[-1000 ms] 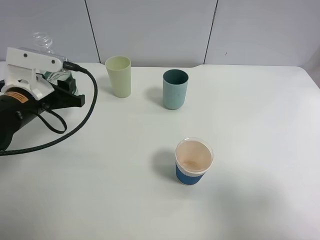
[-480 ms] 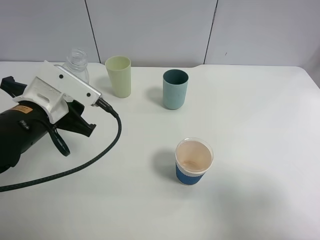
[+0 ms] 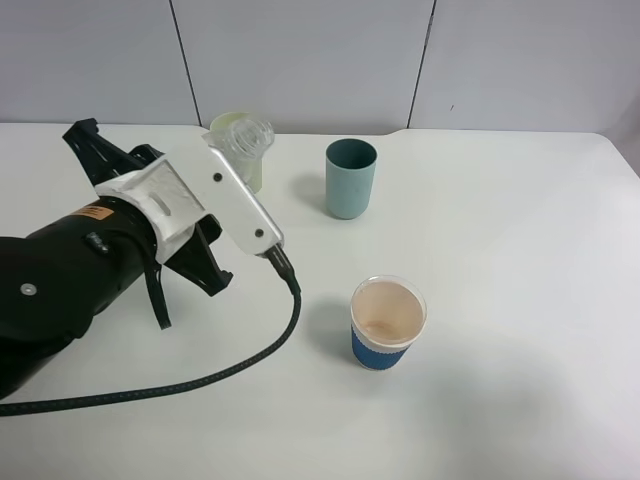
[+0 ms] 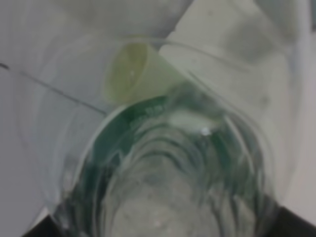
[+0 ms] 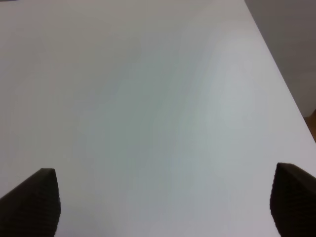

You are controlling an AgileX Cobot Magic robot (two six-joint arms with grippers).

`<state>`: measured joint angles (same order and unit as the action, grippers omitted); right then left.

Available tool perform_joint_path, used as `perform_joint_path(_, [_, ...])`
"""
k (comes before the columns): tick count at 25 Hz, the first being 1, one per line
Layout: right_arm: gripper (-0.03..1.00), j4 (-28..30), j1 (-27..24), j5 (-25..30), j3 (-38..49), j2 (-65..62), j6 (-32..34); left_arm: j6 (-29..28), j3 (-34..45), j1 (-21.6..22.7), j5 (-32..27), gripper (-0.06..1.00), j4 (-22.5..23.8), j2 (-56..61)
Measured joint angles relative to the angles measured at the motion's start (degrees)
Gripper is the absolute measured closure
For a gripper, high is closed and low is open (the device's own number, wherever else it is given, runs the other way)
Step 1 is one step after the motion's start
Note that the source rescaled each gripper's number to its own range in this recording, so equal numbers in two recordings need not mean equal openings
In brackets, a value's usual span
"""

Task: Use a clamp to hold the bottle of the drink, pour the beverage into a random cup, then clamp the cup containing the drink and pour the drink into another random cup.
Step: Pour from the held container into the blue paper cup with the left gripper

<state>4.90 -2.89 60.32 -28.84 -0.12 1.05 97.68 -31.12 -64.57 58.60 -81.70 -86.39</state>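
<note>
1. The left fingers (image 4: 294, 224) are clamped on the bottle (image 3: 246, 137). It is held above the surface (image 3: 520, 250) toward the back-left corner, mouth tipped over to the right, probably to pour the drink.
2. The paper cup (image 3: 388, 322) stands alone nearer the front edge, an easy pouring target.
3. The teal tumbler (image 3: 350, 178) stands by the back edge.
4. The right fingers (image 5: 34, 200) are apart and empty.

From the high camera, the left arm's white mount (image 3: 235, 200) covers the bottle (image 3: 247, 137) up to its open neck, and its jaws lie out of sight beneath. The pale yellow-green tumbler (image 3: 257, 172) shows only as a sliver behind. The left wrist view is blurred, and the label's print is unreadable. Of the right gripper (image 5: 158, 202), only two dark fingertips (image 5: 32, 202) show, cut off at the corners.
</note>
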Motion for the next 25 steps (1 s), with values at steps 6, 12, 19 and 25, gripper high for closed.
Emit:
perform_joint_path(6, [0.41,0.0,0.0,0.0,0.0,0.0,0.0,10.4,-5.4,-3.3,1.4,0.93,-1.9,-4.9])
perform_joint_path(12, [0.41,0.2,0.0,0.0,0.0,0.0,0.4,12.4,-7.7,-5.6,1.5,0.93,-1.8,-8.8])
perform_joint_path(19, [0.41,0.4,0.0,0.0,0.0,0.0,0.4,12.4,-7.7,-6.3,1.4,0.93,-1.8,-12.2])
perform_joint_path(25, [0.41,0.4,0.0,0.0,0.0,0.0,0.4,12.4,-7.8,-6.3,1.3,0.93,-0.3,-17.3])
